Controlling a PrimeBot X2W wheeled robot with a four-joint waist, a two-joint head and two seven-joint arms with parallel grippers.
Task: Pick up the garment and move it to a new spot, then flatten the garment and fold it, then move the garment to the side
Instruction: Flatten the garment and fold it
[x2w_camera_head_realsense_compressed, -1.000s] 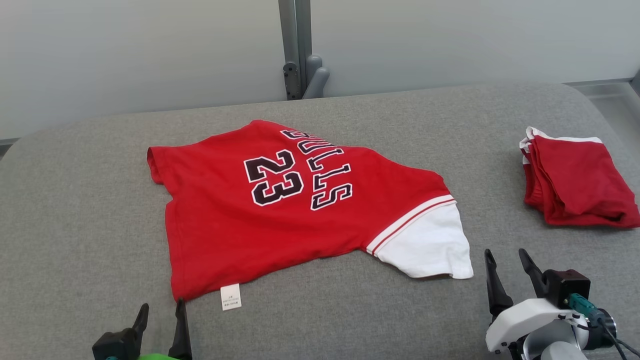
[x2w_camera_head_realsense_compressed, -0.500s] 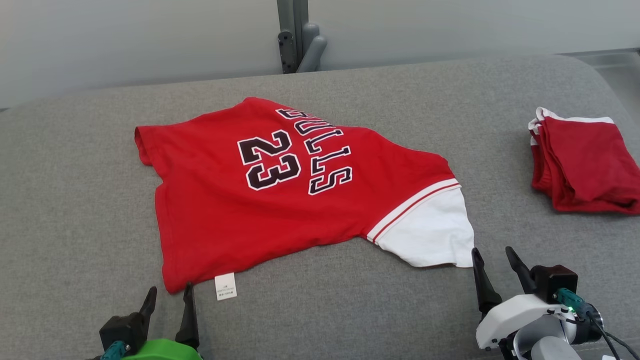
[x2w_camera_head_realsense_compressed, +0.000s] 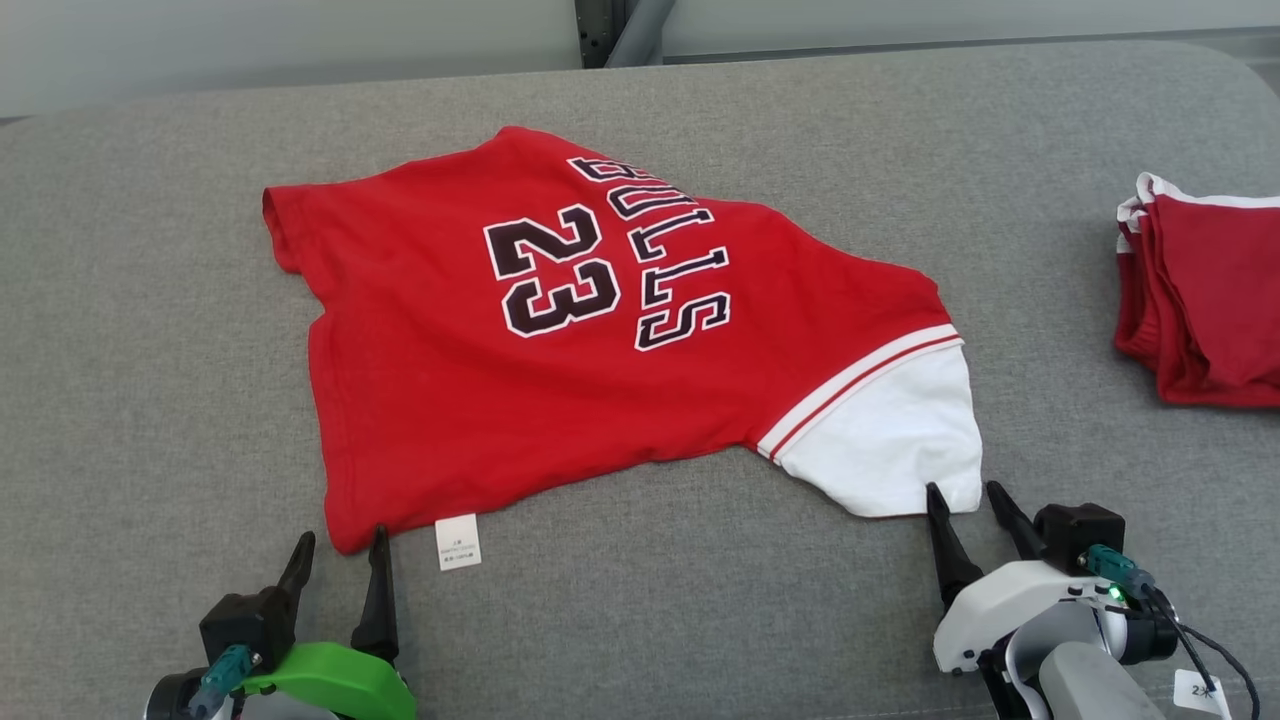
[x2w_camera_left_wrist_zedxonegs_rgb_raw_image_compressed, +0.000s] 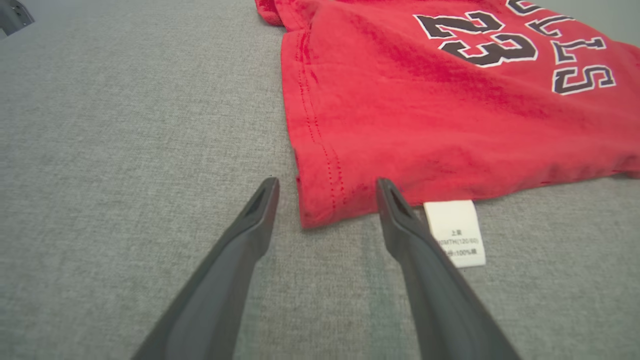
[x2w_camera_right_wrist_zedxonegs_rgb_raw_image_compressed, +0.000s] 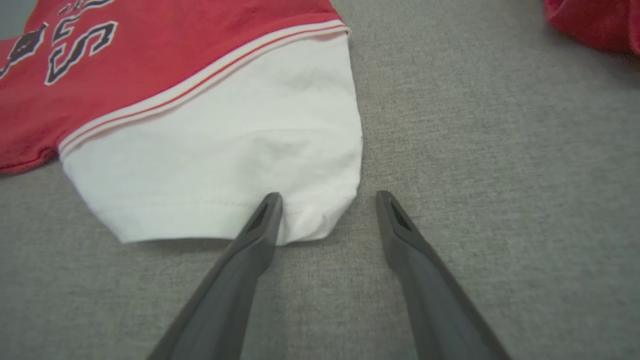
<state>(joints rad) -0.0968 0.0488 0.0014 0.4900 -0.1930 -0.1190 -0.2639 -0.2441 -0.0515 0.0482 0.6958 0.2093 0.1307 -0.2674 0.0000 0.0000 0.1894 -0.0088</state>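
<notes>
A red shirt (x2w_camera_head_realsense_compressed: 560, 350) is lying spread on a grey cushion (x2w_camera_head_realsense_compressed: 700, 600), likely light and limp; the left gripper (x2w_camera_head_realsense_compressed: 342, 538) and right gripper (x2w_camera_head_realsense_compressed: 964, 490) are hovering open at its hem corner and white sleeve (x2w_camera_head_realsense_compressed: 890, 440), both sensible holds.

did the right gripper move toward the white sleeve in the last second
Yes. Against the jersey's white sleeve, the right gripper has moved in: it sat to the right of the sleeve's corner before, and now its open fingers straddle that corner.
</notes>
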